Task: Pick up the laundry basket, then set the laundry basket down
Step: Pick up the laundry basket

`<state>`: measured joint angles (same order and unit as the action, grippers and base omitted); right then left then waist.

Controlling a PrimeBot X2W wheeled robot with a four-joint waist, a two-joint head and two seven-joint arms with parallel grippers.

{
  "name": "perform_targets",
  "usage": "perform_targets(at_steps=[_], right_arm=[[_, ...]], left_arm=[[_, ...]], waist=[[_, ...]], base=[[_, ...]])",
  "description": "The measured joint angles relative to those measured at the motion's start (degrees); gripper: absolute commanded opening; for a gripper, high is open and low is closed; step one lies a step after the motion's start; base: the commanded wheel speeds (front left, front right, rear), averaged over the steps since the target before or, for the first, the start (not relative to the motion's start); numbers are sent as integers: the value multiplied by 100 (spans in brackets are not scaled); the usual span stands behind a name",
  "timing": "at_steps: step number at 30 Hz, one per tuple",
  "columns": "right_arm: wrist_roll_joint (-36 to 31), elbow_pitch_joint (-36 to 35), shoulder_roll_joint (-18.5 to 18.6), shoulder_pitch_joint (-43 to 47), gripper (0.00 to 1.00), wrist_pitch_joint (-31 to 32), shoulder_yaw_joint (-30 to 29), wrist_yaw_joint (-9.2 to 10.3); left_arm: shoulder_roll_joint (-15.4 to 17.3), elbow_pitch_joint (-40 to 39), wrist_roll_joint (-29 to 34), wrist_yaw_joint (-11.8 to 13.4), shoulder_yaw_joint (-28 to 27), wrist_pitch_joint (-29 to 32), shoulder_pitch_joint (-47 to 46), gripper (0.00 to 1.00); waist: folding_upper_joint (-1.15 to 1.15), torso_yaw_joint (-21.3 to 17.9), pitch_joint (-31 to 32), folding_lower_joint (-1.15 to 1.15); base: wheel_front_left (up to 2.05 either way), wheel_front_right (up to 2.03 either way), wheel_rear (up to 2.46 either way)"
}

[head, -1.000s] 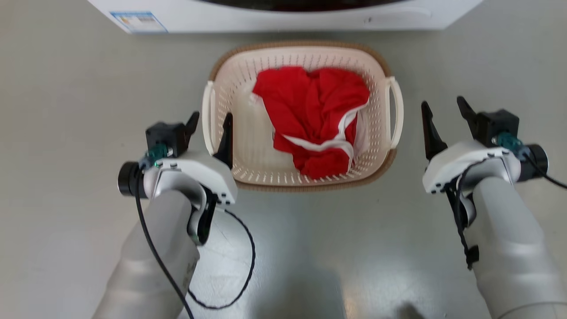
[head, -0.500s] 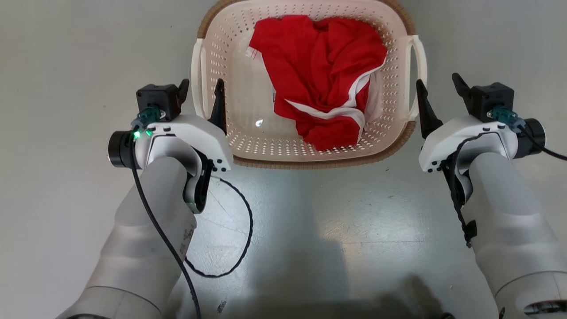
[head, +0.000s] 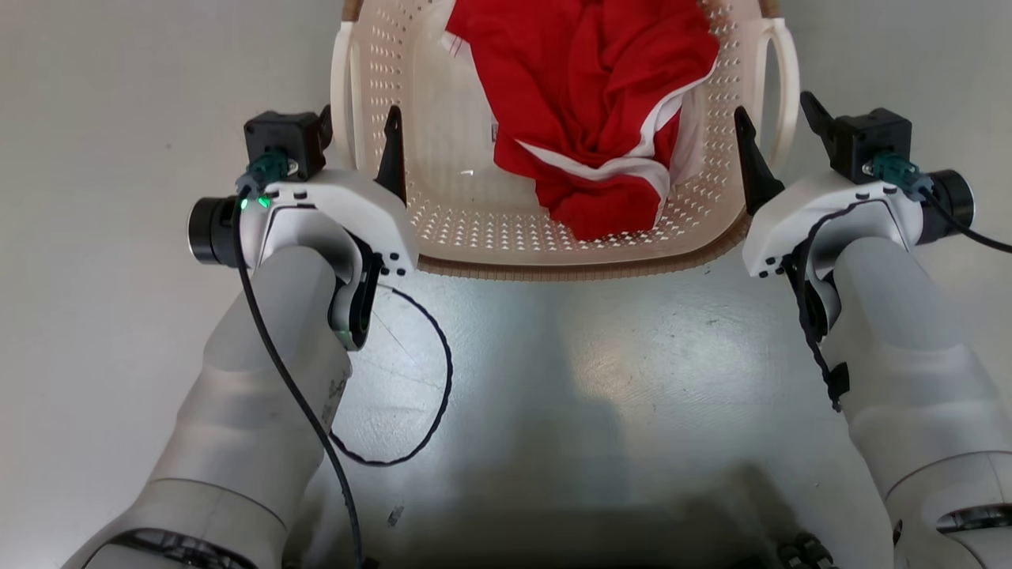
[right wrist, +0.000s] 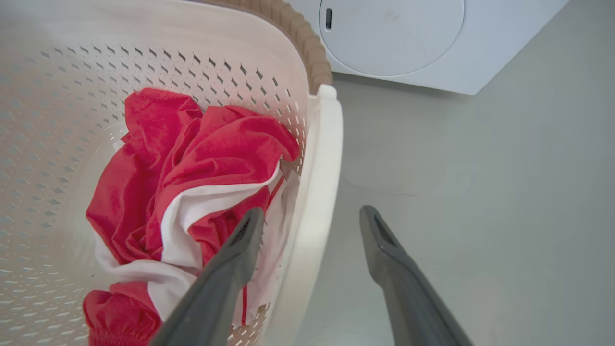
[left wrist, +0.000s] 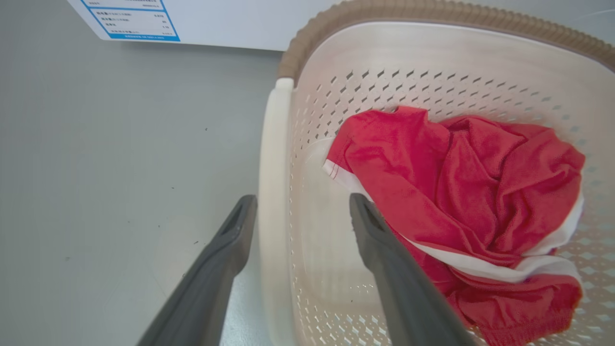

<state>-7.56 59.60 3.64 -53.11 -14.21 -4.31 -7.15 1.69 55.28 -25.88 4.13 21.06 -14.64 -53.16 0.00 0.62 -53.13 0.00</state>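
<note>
Head view: the laundry basket (head: 553, 265) stands on the grey floor (head: 553, 379), cut off by the top edge, with a red garment (head: 585, 95) inside. The whole picture has shifted since a second ago, so the camera has moved. The left gripper (head: 358, 114) is spread wide and straddles the left handle (head: 341, 87), as before. The right gripper (head: 773, 104), equally wide and earlier clear of the basket, now straddles the right handle (head: 779, 79).

Left wrist view: the left gripper (left wrist: 302, 199) has one finger outside the handle (left wrist: 274, 168) and one inside the basket (left wrist: 432, 48); nothing is clamped. The washing machine (left wrist: 216, 19) lies beyond.

Right wrist view: the right gripper (right wrist: 311, 211) is parted around the handle (right wrist: 326, 144), its inner finger over the garment (right wrist: 192, 158).
</note>
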Motion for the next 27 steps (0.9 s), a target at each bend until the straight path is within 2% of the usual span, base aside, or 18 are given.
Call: perform_targets(at_steps=[13,27], right_arm=[[114,-1,15,-124,100,0,134,1],[183,-8,19,-124,100,0,244,0]], left_arm=[[-7,140,-140,59,132,0,-190,100],[-7,171,-153,66,183,0,-268,100]], waist=[[0,43,-257,0],[0,57,-267,0]], base=[[0,0,0],[0,0,0]])
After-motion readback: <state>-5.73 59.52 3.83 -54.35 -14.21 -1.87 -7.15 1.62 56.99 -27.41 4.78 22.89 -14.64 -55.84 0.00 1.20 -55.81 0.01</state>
